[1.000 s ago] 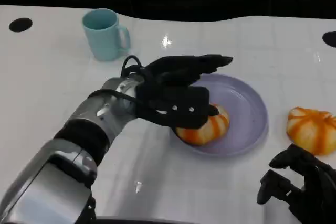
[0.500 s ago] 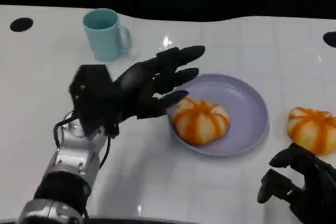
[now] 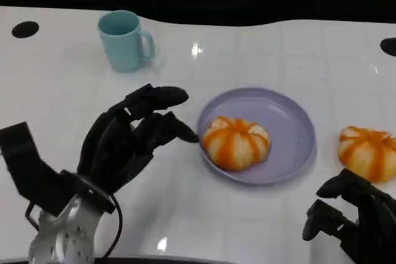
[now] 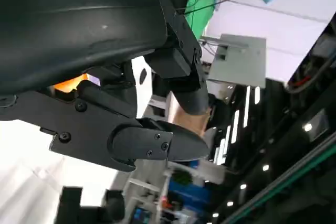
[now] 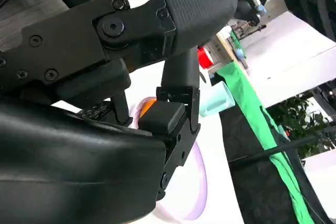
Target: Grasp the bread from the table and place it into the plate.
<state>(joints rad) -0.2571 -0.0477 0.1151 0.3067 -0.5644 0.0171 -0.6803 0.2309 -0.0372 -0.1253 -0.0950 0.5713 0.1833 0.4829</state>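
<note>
On the white table (image 3: 55,91), a round orange-striped bread roll (image 3: 236,143) lies inside the shallow lavender plate (image 3: 297,125), sitting toward the plate's near-left side and just within the rim. A second orange-striped roll (image 3: 367,151) rests on the table to the right of the plate, apart from it. The robot's black left hand (image 3: 127,140) hovers just left of the plate with fingers partly closed and nothing in them, the fingertips (image 3: 185,134) near the plate's rim but not touching the roll. The black right hand (image 3: 352,221) sits low at the table's near right corner, below the second roll; its fingers look loosely curled and it holds nothing. A light blue ceramic mug (image 3: 124,40) stands well behind the left hand.

By the look of it, one roll is already placed. The likely risk is the left hand's fingertips catching the plate rim if it swings rightward, nudging the plate or tipping the roll out, since the roll lies close to that edge. A careless sweep backward could also strike the mug.
</note>
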